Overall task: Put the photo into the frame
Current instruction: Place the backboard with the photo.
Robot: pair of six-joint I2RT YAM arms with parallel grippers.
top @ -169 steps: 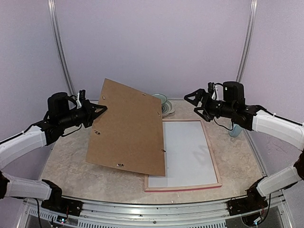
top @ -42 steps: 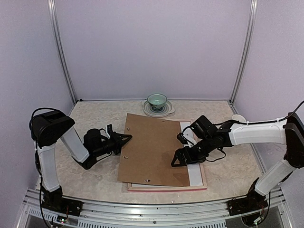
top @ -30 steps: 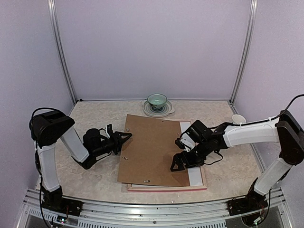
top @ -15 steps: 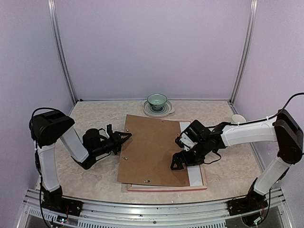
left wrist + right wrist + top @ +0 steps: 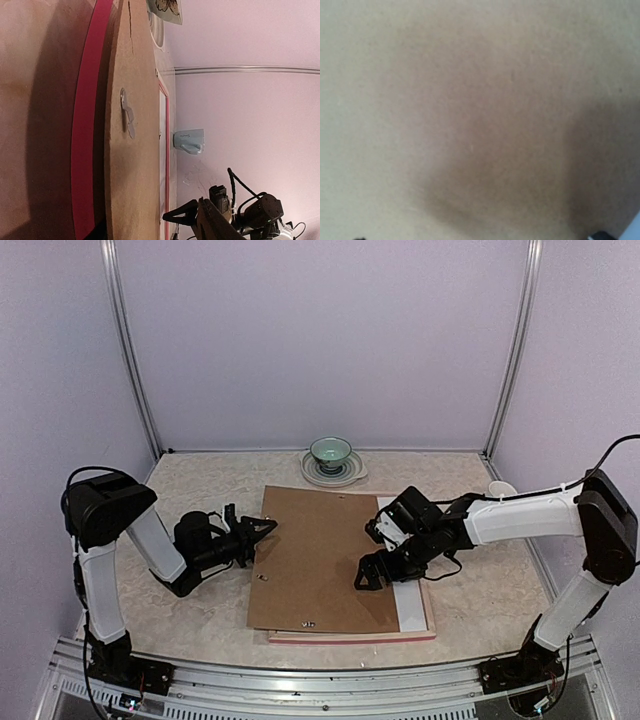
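**Counter**: pale, marbled, walled in by lilac panels.

**Frame**: lies flat at centre-right of the counter. Its pink rim shows along the near edge and the right side. The rest is covered.

**Board**: brown, lies on the frame, skewed, its left part overhanging the frame's left side. Small metal clips sit near its edges. The left wrist view shows it edge-on with a pink strip of frame beneath.

**White sheet**: a narrow strip inside the frame, just right of the board.

**Left tool**: low, at the board's left edge, fingers pointing right. Cannot tell whether it grips the edge or stands free.

**Right tool**: on the board's right part, jaws spread wide, holding nothing. Its wrist view is filled with blurred brown board.

**Bowl**: green, on a plate at the back, just behind the frame.

**Mug**: pale blue, on the counter to the right.
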